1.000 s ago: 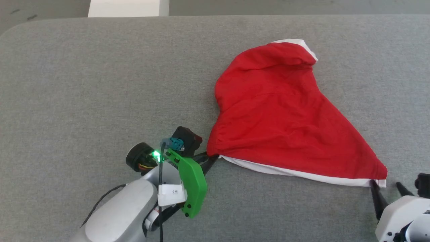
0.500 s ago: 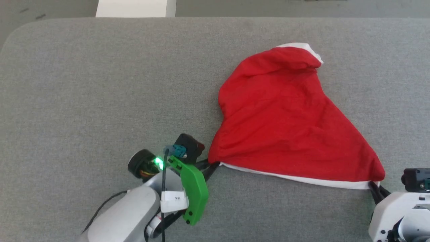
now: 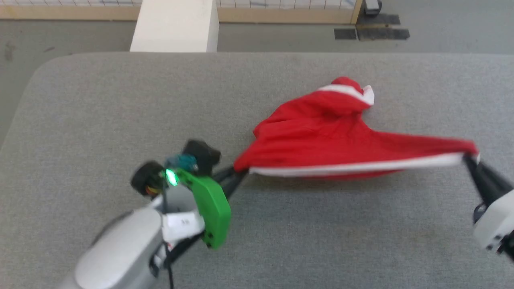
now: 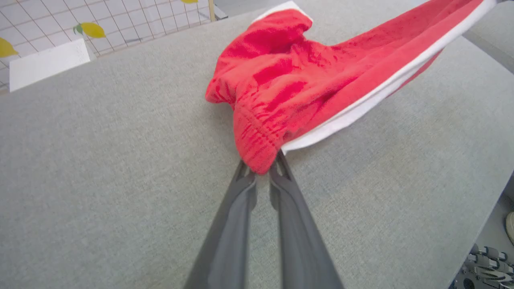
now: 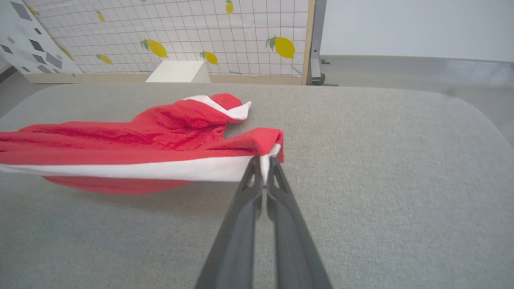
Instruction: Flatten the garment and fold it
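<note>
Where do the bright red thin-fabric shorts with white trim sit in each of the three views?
Head view: red shorts lie right of centre, stretched between the left gripper and the right gripper.
Left wrist view: from top centre to the upper right corner.
Right wrist view: left half, at mid-height.
Shared landmark: white block beyond the grey table, towards the upper left in each view.

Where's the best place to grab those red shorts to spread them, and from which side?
The two ends of the white-trimmed edge of the red shorts, coming low from the near side. That edge runs straight between the left jaws, shut on the gathered corner, and the right jaws, shut on the trim's end, so pulling apart should flatten it.
</note>
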Available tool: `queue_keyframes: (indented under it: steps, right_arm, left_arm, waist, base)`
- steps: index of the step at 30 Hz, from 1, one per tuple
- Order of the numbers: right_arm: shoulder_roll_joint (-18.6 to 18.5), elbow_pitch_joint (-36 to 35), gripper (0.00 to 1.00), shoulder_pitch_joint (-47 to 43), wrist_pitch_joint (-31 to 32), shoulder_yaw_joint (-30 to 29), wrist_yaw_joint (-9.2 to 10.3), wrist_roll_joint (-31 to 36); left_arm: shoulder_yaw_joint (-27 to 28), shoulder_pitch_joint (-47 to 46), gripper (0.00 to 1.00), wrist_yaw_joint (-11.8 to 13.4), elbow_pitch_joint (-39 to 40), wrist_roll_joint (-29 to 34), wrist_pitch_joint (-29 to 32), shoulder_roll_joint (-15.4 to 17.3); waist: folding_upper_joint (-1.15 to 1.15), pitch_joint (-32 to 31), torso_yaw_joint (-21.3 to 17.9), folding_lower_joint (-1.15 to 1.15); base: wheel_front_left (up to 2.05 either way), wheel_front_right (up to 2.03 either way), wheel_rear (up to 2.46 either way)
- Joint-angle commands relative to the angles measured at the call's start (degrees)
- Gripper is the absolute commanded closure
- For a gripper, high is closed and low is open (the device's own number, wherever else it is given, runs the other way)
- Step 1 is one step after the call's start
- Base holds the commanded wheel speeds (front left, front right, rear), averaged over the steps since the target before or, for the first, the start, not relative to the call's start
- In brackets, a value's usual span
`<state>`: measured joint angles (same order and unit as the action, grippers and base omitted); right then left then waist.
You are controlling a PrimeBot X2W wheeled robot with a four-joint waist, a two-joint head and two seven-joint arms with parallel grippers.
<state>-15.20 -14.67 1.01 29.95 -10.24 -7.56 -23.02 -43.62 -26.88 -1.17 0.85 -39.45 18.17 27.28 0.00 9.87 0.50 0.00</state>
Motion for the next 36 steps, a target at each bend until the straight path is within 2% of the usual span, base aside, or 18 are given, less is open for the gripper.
queue_keyframes:
  steps: [1,9,14,18,27,30,36]
  right_arm:
    - [-1.5,-1.4,1.00,2.5,0.5,0.0,0.08,-1.2]
    - [-6.4,-3.6,1.00,13.8,3.8,0.8,0.08,-5.6]
    - [-7.5,-1.5,1.00,23.9,6.1,1.4,0.08,-7.2]
    - [-8.4,1.4,1.00,31.8,8.0,3.2,0.08,-7.5]
    - [-11.0,14.7,1.00,50.9,9.2,11.3,0.08,-7.7]
    - [-11.6,19.1,1.00,57.8,7.9,14.7,0.08,-7.3]
    - [-10.2,30.6,1.00,72.7,2.6,19.0,0.08,-5.6]
  left_arm:
    - [1.3,-2.1,1.00,0.6,1.7,-1.1,0.6,1.2]
    - [6.7,-12.7,1.00,1.1,6.8,-2.6,5.1,2.8]
    - [9.4,-20.6,1.00,0.1,6.4,-4.9,8.1,2.4]
    - [10.9,-27.0,1.00,-1.7,4.1,-5.5,10.2,3.1]
    - [12.0,-42.3,1.00,-5.1,-6.6,-8.1,14.9,3.0]
    - [11.5,-48.0,1.00,-5.6,-10.8,-7.7,15.7,2.7]
    - [10.3,-59.7,1.00,-6.2,-19.0,-6.0,15.2,2.0]
  waist:
    - [0.00,-1.4,0.5,0.00]
    - [0.00,-3.3,1.1,0.00]
    - [0.00,-3.7,0.7,0.00]
    - [0.00,-3.0,-0.1,0.00]
    - [0.00,3.9,-2.5,0.00]
    - [0.00,7.5,-3.4,0.00]
    - [0.00,15.0,-5.3,0.00]
  base:
    - [0.00,0.00,0.00]
    - [0.00,0.00,0.00]
    - [0.00,0.00,0.00]
    - [0.00,0.00,0.00]
    - [0.00,0.00,0.00]
    - [0.00,0.00,0.00]
    - [0.00,0.00,0.00]
